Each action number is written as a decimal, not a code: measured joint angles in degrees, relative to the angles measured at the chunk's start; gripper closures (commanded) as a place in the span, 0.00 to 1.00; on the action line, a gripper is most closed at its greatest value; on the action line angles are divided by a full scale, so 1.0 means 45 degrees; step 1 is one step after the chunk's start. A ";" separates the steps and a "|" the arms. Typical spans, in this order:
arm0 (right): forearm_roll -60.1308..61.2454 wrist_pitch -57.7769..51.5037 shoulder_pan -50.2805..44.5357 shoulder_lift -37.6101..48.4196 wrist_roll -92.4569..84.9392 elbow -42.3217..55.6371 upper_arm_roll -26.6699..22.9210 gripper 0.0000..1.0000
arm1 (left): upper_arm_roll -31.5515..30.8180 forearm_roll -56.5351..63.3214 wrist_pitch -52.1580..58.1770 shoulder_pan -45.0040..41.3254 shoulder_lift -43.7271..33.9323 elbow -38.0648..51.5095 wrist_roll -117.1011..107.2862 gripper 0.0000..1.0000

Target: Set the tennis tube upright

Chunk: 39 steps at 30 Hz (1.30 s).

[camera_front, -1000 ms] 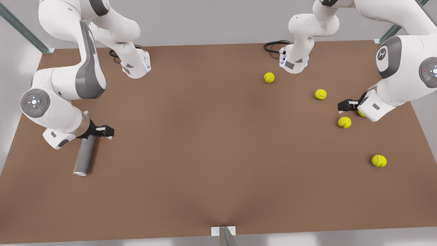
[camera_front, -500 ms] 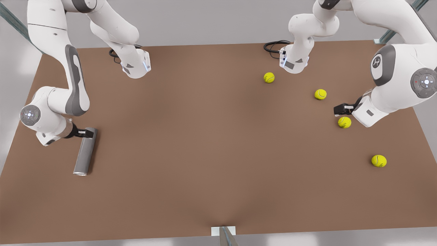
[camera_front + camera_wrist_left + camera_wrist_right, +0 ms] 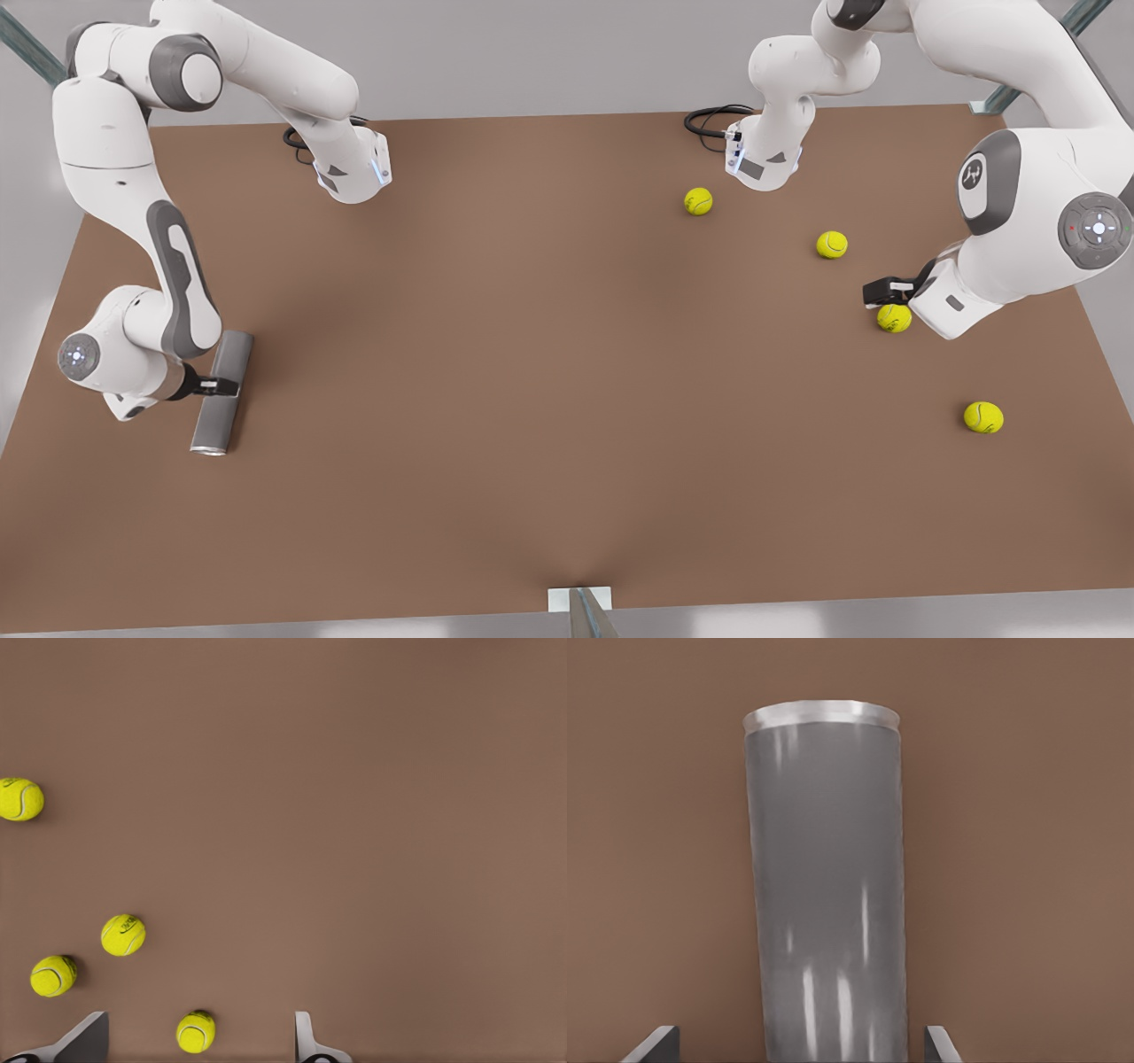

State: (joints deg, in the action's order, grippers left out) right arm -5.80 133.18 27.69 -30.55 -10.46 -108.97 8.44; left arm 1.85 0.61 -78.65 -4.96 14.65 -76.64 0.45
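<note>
Right wrist view had the right gripper point(image 3: 799, 1047) spread wide, its fingers point(image 3: 654, 1043) straddling the tennis tube point(image 3: 826, 904), which lay flat on the brown table point(image 3: 532, 372) at the front view's left, near edge. Over on the far right, the left gripper point(image 3: 199, 1041) hung open above a tennis ball point(image 3: 196, 1031), three more balls point(image 3: 831, 244) scattered nearby.

Right hand point(image 3: 221, 386) low, fingers spread; left hand point(image 3: 879, 291) high, fingers likewise spread.

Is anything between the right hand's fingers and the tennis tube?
No. In the right wrist view the open right hand straddles the lying tennis tube, with bare table beside it.
</note>
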 measured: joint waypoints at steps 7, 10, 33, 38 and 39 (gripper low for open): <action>-0.0039 0.0072 0.0233 -0.0697 -0.0079 0.0094 -0.0019 0.00 | 0.0000 -0.0001 -0.0041 -0.0039 0.0179 -0.0001 -0.0060 0.00; -0.0039 0.0131 0.0234 -0.0886 -0.0079 0.0134 -0.0019 0.00 | 0.0000 -0.0001 -0.0041 -0.0031 0.0252 0.0000 -0.0041 0.00; -0.0034 0.0019 0.0195 -0.1064 -0.0095 0.0173 0.0000 0.29 | 0.0000 -0.0004 -0.0119 -0.0011 0.0375 0.0000 -0.0059 0.00; -0.0051 -0.0790 -0.0107 -0.0884 -0.0486 0.1241 0.0182 0.29 | 0.0000 -0.0001 -0.0119 -0.0035 0.0359 0.0000 -0.0060 0.00; -0.0050 -0.0878 -0.0123 -0.0873 -0.0503 0.1458 0.0376 0.29 | 0.0000 -0.0001 -0.0119 -0.0020 0.0369 0.0000 -0.0059 0.00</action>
State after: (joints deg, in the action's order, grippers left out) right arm -6.03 129.23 27.14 -34.48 -12.72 -102.41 10.13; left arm 1.84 0.61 -79.19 -5.05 16.31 -76.64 0.18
